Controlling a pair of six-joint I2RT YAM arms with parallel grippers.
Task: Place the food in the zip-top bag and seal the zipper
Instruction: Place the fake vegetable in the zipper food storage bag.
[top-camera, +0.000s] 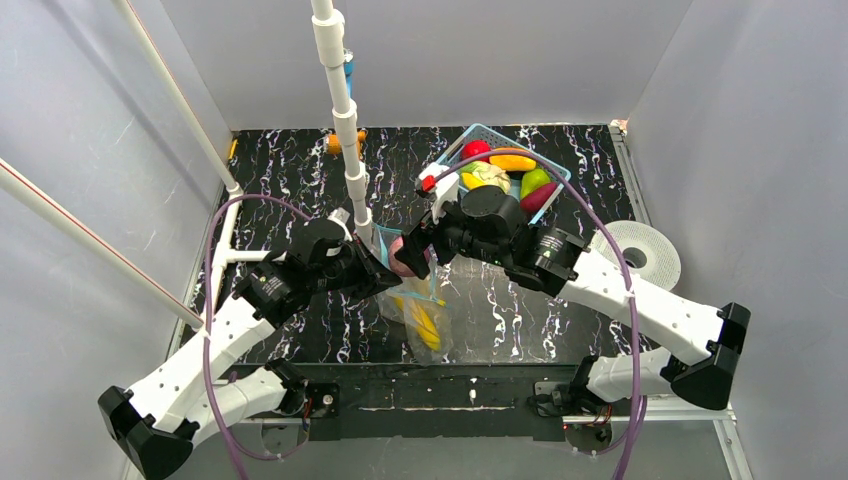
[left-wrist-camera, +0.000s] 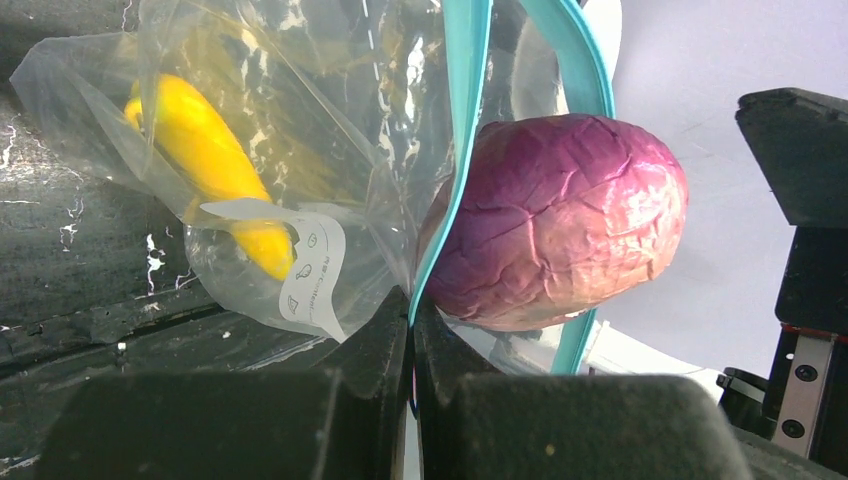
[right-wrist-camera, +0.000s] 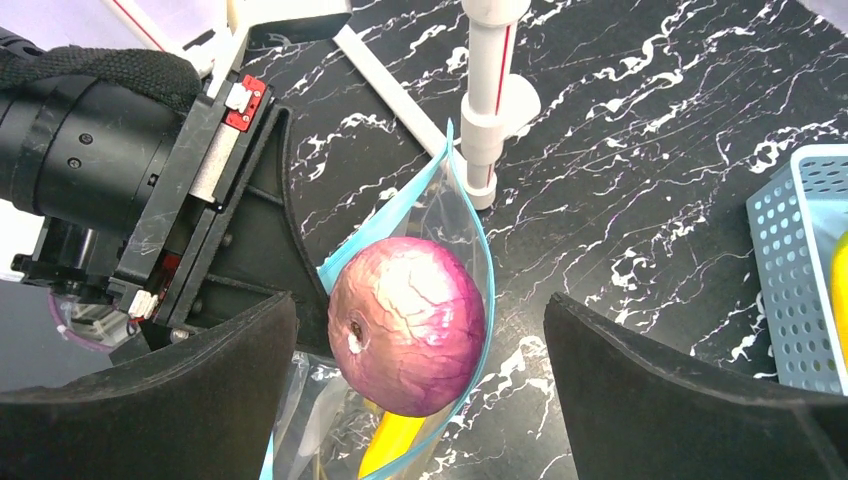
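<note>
The zip-top bag (top-camera: 432, 300) hangs open between the arms, with a yellow banana (top-camera: 427, 326) inside it. My left gripper (left-wrist-camera: 412, 305) is shut on the bag's teal zipper (left-wrist-camera: 465, 100) strip and holds the mouth up. A purple onion-like piece (right-wrist-camera: 408, 325) sits in the bag's mouth between the two rim strips, above the banana (right-wrist-camera: 395, 440). My right gripper (right-wrist-camera: 420, 310) is wide open above that piece, and its fingers (right-wrist-camera: 200, 380) stand clear on both sides. The white label (left-wrist-camera: 315, 265) shows on the bag's wall.
A light-blue lattice basket (top-camera: 470, 135) at the back right holds several more toy fruits. A white pipe stand (top-camera: 345, 130) rises just behind the bag. A white roll (top-camera: 640, 250) lies at the right edge. An orange piece (top-camera: 333, 143) lies at the back.
</note>
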